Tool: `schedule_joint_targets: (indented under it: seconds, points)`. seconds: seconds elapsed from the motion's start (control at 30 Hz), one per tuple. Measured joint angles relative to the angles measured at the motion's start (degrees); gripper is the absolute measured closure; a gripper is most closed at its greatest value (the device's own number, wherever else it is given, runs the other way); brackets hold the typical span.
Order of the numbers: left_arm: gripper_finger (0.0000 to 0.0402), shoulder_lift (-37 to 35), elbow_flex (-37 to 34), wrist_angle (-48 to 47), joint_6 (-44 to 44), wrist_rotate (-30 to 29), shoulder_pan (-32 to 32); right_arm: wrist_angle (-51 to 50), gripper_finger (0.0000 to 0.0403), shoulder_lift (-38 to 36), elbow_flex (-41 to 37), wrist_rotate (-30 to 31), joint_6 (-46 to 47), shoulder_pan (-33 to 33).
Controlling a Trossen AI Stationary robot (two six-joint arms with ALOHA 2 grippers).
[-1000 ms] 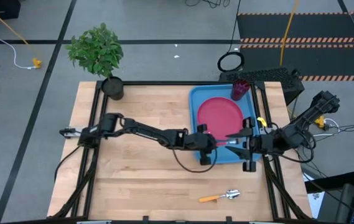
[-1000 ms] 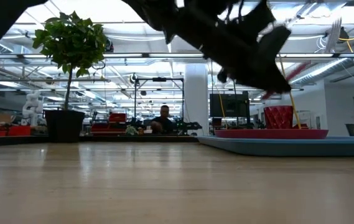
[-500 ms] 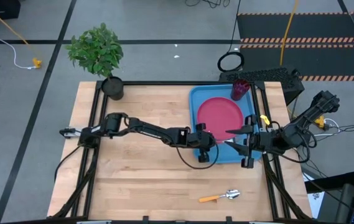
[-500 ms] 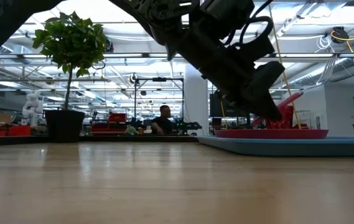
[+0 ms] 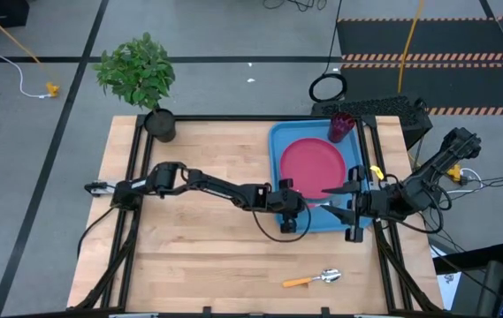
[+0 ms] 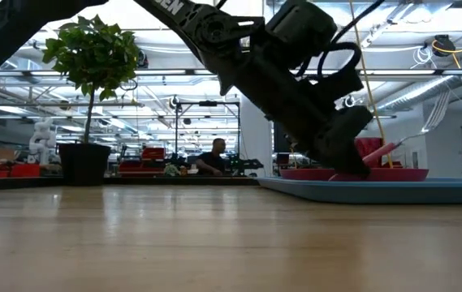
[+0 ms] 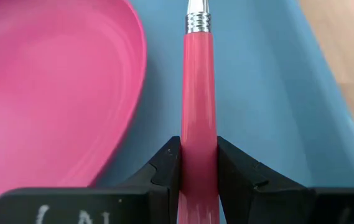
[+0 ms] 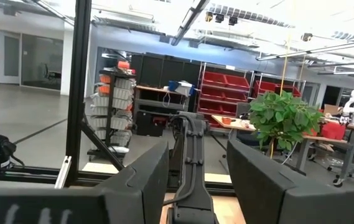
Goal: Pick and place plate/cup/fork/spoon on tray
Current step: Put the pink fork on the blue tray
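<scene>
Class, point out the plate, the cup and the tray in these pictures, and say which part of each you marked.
plate [image 5: 311, 161]: high view, centre of its flat pink-red face.
cup [image 5: 341, 127]: high view, its dark red body, at the tray's far corner.
tray [image 5: 279, 137]: high view, bare blue strip beside the plate.

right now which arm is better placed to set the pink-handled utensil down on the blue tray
Left. Its gripper is shut on the pink-handled utensil, right over the bright blue rectangular plastic tray beside the round pink-red plate. The right gripper holds nothing.
</scene>
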Motion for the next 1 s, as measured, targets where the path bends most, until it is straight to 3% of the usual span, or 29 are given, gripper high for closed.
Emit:
schedule_joint_targets:
  seconds: [1.0]
  points:
    - [0.0323, 2.1, 0.0, 0.0, -0.1, 0.0, 0.5, -0.2, 0.0248, 0.0, 0.0, 0.0, 1.2, 0.0]
